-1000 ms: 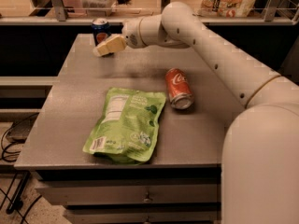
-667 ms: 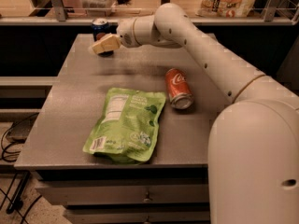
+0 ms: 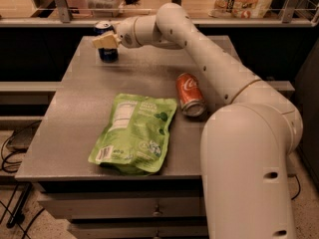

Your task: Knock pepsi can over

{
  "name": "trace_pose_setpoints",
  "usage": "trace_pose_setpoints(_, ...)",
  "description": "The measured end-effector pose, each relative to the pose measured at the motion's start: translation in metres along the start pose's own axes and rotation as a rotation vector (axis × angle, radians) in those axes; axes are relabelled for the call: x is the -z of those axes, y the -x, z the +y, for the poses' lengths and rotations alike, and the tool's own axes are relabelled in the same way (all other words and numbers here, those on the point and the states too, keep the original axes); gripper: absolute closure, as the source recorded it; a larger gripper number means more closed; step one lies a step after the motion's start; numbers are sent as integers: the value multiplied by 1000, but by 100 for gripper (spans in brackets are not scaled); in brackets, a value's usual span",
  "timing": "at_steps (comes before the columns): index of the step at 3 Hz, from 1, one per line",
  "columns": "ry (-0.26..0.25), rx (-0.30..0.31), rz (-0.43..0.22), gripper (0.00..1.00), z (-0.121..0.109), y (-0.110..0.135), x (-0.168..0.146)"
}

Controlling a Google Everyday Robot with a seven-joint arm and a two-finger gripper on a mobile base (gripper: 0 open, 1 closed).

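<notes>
The pepsi can (image 3: 105, 52) is dark navy blue with a silver top and stands upright at the far left of the grey table (image 3: 75, 113). My gripper (image 3: 105, 40) is at the end of the white arm, right in front of the can's upper half and touching or nearly touching it. Its tan fingertips (image 3: 102, 41) cover the middle of the can.
A red Coca-Cola can (image 3: 190, 94) lies on its side at the table's right. A green snack bag (image 3: 135, 132) lies flat at the front middle. My arm crosses the table's right side. A railing and shelves with packages stand behind the table.
My gripper has moved left and toward the far edge, from beside the pepsi can to right in front of it. The can still stands upright.
</notes>
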State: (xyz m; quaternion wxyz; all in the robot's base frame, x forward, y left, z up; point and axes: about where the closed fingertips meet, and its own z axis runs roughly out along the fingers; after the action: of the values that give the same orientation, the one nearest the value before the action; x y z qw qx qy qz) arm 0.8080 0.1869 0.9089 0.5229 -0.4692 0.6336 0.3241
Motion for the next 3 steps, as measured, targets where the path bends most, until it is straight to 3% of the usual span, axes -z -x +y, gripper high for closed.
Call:
trace_pose_setpoints(1, -6, 5, -5, 62, -1, 4, -2)
trace_pose_setpoints(2, -38, 49, 66, 85, -3, 6, 19)
trace_pose_setpoints(3, -84, 119, 222, 100, -4, 1, 59)
